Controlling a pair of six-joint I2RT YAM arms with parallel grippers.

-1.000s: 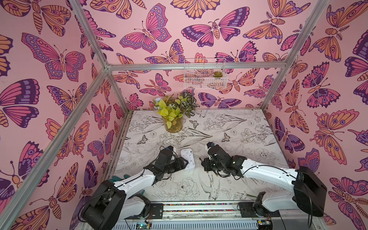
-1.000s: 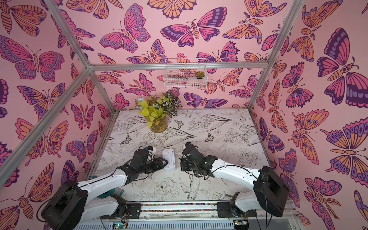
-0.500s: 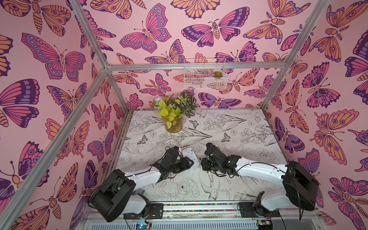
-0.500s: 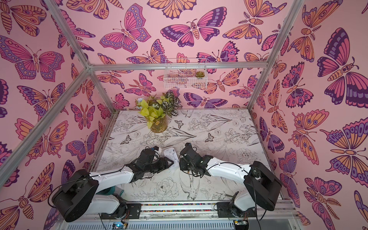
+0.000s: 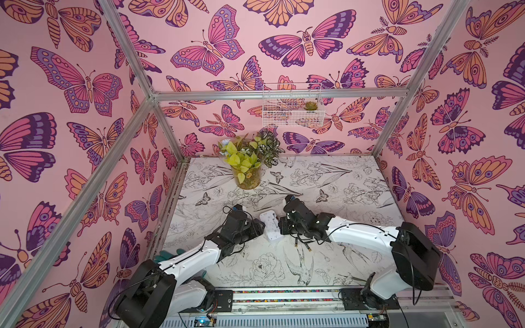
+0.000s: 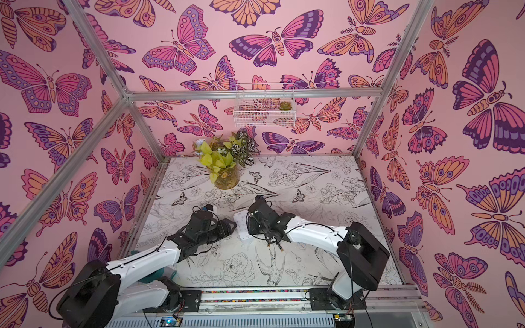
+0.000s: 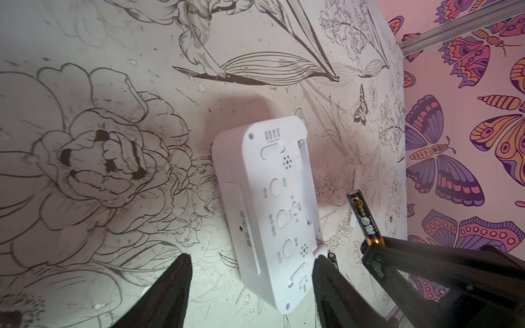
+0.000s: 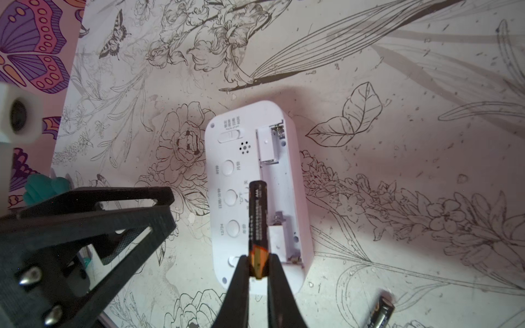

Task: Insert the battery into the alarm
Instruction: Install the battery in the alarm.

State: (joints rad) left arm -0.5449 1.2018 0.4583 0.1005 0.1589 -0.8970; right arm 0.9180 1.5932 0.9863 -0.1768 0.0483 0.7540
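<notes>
Arms (image 5: 360,235): wht links (image 5: 190,259), blk joints (image 5: 416,262); fingers (image 7: 167,292) blk, ribbed; silver screws (image 8: 28,277) on blk mount (image 8: 85,224).

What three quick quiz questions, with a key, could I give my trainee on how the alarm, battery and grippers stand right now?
1. True or false: the alarm lies screen up.
2. The right gripper is shut on: A) a battery; B) the alarm; C) nothing.
3. Fill in: the left gripper is ____, with its fingers on either side of the alarm's end.

Key
1. False: its back, with the open battery bay, faces up.
2. A.
3. Open.
</notes>
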